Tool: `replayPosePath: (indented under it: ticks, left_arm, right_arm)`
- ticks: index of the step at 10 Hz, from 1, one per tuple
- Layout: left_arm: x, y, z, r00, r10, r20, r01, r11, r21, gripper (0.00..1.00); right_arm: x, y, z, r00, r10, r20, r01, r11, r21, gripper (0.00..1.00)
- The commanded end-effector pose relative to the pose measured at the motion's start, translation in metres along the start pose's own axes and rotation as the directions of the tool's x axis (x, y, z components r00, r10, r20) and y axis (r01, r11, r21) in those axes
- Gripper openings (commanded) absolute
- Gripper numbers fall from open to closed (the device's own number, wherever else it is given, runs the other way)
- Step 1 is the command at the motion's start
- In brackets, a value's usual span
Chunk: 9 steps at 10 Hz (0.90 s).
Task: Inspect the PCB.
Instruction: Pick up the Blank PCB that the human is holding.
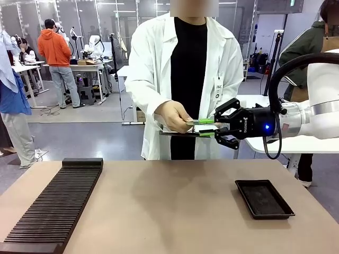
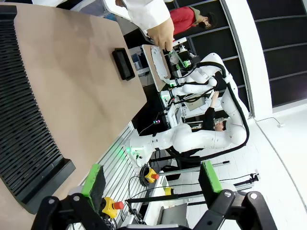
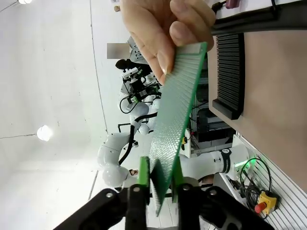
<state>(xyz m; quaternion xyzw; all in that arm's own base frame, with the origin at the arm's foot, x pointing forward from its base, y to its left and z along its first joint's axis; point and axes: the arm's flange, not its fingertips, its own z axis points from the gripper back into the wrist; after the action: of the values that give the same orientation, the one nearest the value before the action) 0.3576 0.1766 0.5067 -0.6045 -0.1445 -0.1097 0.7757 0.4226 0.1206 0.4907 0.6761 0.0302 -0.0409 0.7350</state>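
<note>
Both ends of the PCB [image 1: 198, 122] are being attended as it is hanging roughly level in the air beyond the table's [image 1: 159, 201] far edge. The person's hand [image 1: 174, 116] is pinching one end, and the right jaws are sitting either side of the other, green pads closing but still clear of its faces, not yet squeezing it. Just beneath the board a dark clipboard [image 1: 177, 133] is showing. The left jaws are standing wide open with nothing between them. On the table a black tray [image 1: 264, 198] and a ribbed rack [image 1: 53, 206] are lying well apart.
</note>
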Motion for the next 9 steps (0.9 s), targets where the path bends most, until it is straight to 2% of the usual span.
replayPosePath:
  ticks: [1, 6, 7, 9]
  left_arm:
    - [0.0, -0.002, 0.001, 1.0, 0.001, -0.006, -0.002, 1.0, -0.014, 1.0]
    - [0.0, -0.002, 0.001, 1.0, 0.001, -0.006, -0.002, 1.0, -0.014, 1.0]
    - [0.0, -0.002, 0.001, 1.0, 0.001, -0.006, -0.002, 1.0, -0.014, 1.0]
    - [0.0, -0.002, 0.001, 1.0, 0.001, -0.006, -0.002, 1.0, -0.014, 1.0]
  right_arm:
    - [0.007, 0.002, -0.001, 1.0, 0.006, 0.008, -0.006, 1.0, 0.02, 0.0]
    - [0.014, -0.009, 0.008, 0.999, -0.028, 0.018, 0.027, 0.999, 0.043, 0.0]
    - [0.004, -0.006, 0.001, 1.0, -0.016, 0.004, 0.016, 1.0, 0.005, 0.0]
    - [0.004, -0.006, 0.001, 1.0, -0.016, 0.004, 0.016, 1.0, 0.005, 0.0]
